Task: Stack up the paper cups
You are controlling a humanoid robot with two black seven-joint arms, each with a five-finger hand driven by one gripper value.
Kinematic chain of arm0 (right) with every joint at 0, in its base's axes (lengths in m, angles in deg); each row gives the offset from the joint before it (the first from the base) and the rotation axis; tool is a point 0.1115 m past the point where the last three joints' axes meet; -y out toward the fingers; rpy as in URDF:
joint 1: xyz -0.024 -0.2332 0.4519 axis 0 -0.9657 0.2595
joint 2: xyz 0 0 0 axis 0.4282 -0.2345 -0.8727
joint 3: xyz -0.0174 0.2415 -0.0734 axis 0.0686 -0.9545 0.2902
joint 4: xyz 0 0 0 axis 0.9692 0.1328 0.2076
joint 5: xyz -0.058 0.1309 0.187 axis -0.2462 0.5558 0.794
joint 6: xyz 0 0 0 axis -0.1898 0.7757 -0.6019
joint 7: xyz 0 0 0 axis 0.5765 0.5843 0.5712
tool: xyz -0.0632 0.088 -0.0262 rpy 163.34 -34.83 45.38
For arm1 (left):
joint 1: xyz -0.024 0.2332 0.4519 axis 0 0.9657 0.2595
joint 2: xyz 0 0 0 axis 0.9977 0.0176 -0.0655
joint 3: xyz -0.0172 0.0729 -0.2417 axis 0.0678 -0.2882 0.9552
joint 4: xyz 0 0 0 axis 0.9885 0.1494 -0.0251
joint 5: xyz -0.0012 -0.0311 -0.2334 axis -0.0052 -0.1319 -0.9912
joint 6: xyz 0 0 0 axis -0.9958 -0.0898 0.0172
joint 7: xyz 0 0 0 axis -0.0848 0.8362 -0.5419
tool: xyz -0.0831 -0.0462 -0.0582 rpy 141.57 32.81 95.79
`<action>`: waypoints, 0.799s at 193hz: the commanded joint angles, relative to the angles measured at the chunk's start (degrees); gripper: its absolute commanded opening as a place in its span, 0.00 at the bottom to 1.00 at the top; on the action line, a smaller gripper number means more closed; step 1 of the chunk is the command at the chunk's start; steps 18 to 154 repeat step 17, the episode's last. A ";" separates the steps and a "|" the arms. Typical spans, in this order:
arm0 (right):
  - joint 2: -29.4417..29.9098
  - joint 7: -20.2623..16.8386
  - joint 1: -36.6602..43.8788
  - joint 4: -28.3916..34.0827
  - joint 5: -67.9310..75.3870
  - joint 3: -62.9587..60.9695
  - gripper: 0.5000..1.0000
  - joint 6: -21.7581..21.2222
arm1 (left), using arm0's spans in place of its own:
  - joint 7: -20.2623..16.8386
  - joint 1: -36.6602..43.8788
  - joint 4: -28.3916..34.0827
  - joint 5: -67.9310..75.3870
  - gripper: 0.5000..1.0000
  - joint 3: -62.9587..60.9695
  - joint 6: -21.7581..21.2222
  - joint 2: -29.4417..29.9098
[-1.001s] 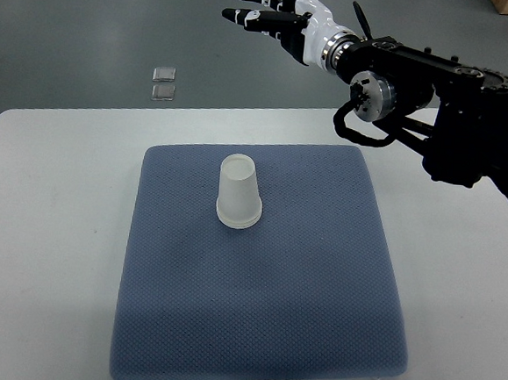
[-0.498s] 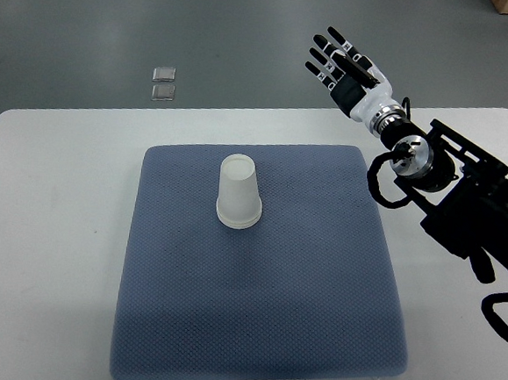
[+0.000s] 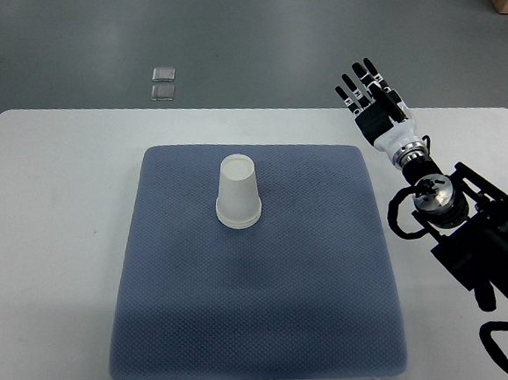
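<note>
Pad (image 3: pixel 252 331): blue, soft, covers the middle of the table (image 3: pixel 49 227); bare room all round the cup, most on the near side.
Cup (image 3: pixel 239 191): upside down, on the pad's far half, left of centre; looks like a finished stack, though I cannot tell how many.
Risk: tall and light on a soft pad, so a sideways brush would likely tip it.
Right hand (image 3: pixel 373 98): beyond the pad's far right corner, fingers spread, empty, well apart from the cup.
Floor: two small clear squares (image 3: pixel 163 83) beyond the table.

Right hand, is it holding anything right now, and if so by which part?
Nothing is held. The right hand is open with fingers spread, up beyond the blue mat, well apart from the upside-down paper cup.
</note>
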 commanded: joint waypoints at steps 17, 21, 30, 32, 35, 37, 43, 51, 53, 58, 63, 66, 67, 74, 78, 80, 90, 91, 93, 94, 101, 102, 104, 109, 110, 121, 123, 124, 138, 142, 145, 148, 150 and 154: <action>0.08 0.06 -0.02 0.00 -0.49 0.26 0.85 -0.11 | 0.01 0.04 0.01 0.00 1.00 -0.07 0.04 0.00; 0.08 0.06 -0.02 0.00 -0.49 0.26 0.85 -0.11 | 0.01 0.04 0.01 0.00 1.00 -0.07 0.04 0.00; 0.08 0.06 -0.02 0.00 -0.49 0.26 0.85 -0.11 | 0.01 0.04 0.01 0.00 1.00 -0.07 0.04 0.00; 0.08 0.06 -0.02 0.00 -0.49 0.26 0.85 -0.11 | 0.01 0.04 0.01 0.00 1.00 -0.07 0.04 0.00; 0.08 0.06 -0.02 0.00 -0.49 0.26 0.85 -0.11 | 0.01 0.04 0.01 0.00 1.00 -0.07 0.04 0.00; 0.08 0.06 -0.02 0.00 -0.49 0.26 0.85 -0.11 | 0.01 0.04 0.01 0.00 1.00 -0.07 0.04 0.00; 0.08 0.06 -0.02 0.00 -0.49 0.26 0.85 -0.11 | 0.01 0.04 0.01 0.00 1.00 -0.07 0.04 0.00; 0.08 0.06 -0.02 0.00 -0.49 0.26 0.85 -0.11 | 0.01 0.04 0.01 0.00 1.00 -0.07 0.04 0.00; 0.08 0.06 -0.02 0.00 -0.49 0.26 0.85 -0.11 | 0.01 0.04 0.01 0.00 1.00 -0.07 0.04 0.00; 0.08 0.06 -0.02 0.00 -0.49 0.26 0.85 -0.11 | 0.01 0.04 0.01 0.00 1.00 -0.07 0.04 0.00; 0.08 0.06 -0.02 0.00 -0.49 0.26 0.85 -0.11 | 0.01 0.04 0.01 0.00 1.00 -0.07 0.04 0.00; 0.08 0.06 -0.02 0.00 -0.49 0.26 0.85 -0.11 | 0.01 0.04 0.01 0.00 1.00 -0.07 0.04 0.00; 0.08 0.06 -0.02 0.00 -0.49 0.26 0.85 -0.11 | 0.01 0.04 0.01 0.00 1.00 -0.07 0.04 0.00; 0.08 0.06 -0.02 0.00 -0.49 0.26 0.85 -0.11 | 0.01 0.04 0.01 0.00 1.00 -0.07 0.04 0.00; 0.08 0.06 -0.02 0.00 -0.49 0.26 0.85 -0.11 | 0.01 0.04 0.01 0.00 1.00 -0.07 0.04 0.00; 0.08 0.06 -0.02 0.00 -0.49 0.26 0.85 -0.11 | 0.01 0.04 0.01 0.00 1.00 -0.07 0.04 0.00; 0.08 0.06 -0.02 0.00 -0.49 0.26 0.85 -0.11 | 0.01 0.04 0.01 0.00 1.00 -0.07 0.04 0.00; 0.08 0.06 -0.02 0.00 -0.49 0.26 0.85 -0.11 | 0.01 0.04 0.01 0.00 1.00 -0.07 0.04 0.00; 0.08 0.06 -0.02 0.00 -0.49 0.26 0.85 -0.11 | 0.01 0.04 0.01 0.00 1.00 -0.07 0.04 0.00; 0.08 0.06 -0.02 0.00 -0.49 0.26 0.85 -0.11 | 0.01 0.04 0.01 0.00 1.00 -0.07 0.04 0.00; 0.08 0.06 -0.02 0.00 -0.49 0.26 0.85 -0.11 | 0.01 0.04 0.01 0.00 1.00 -0.07 0.04 0.00; 0.08 0.06 -0.02 0.00 -0.49 0.26 0.85 -0.11 | 0.01 0.04 0.01 0.00 1.00 -0.07 0.04 0.00; 0.08 0.06 -0.02 0.00 -0.49 0.26 0.85 -0.11 | 0.01 0.04 0.01 0.00 1.00 -0.07 0.04 0.00; 0.08 0.06 -0.02 0.00 -0.49 0.26 0.85 -0.11 | 0.01 0.04 0.01 0.00 1.00 -0.07 0.04 0.00; 0.08 0.06 -0.02 0.00 -0.49 0.26 0.85 -0.11 | 0.01 0.04 0.01 0.00 1.00 -0.07 0.04 0.00; 0.08 0.06 -0.02 0.00 -0.49 0.26 0.85 -0.11 | 0.01 0.04 0.01 0.00 1.00 -0.07 0.04 0.00; 0.08 0.06 -0.02 0.00 -0.49 0.26 0.85 -0.11 | 0.01 0.04 0.01 0.00 1.00 -0.07 0.04 0.00; 0.08 0.06 -0.02 0.00 -0.49 0.26 0.85 -0.11 | 0.01 0.04 0.01 0.00 1.00 -0.07 0.04 0.00; 0.08 0.06 -0.02 0.00 -0.49 0.26 0.85 -0.11 | 0.01 0.04 0.01 0.00 1.00 -0.07 0.04 0.00; 0.08 0.06 -0.02 0.00 -0.49 0.26 0.85 -0.11 | 0.01 0.04 0.01 0.00 1.00 -0.07 0.04 0.00; 0.08 0.06 -0.02 0.00 -0.49 0.26 0.85 -0.11 | 0.01 0.04 0.01 0.00 1.00 -0.07 0.04 0.00; 0.08 0.06 -0.02 0.00 -0.49 0.26 0.85 -0.11 | 0.01 0.04 0.01 0.00 1.00 -0.07 0.04 0.00; 0.08 0.06 -0.02 0.00 -0.49 0.26 0.85 -0.11 | 0.01 0.04 0.01 0.00 1.00 -0.07 0.04 0.00; 0.08 0.06 -0.02 0.00 -0.49 0.26 0.85 -0.11 | 0.01 0.04 0.01 0.00 1.00 -0.07 0.04 0.00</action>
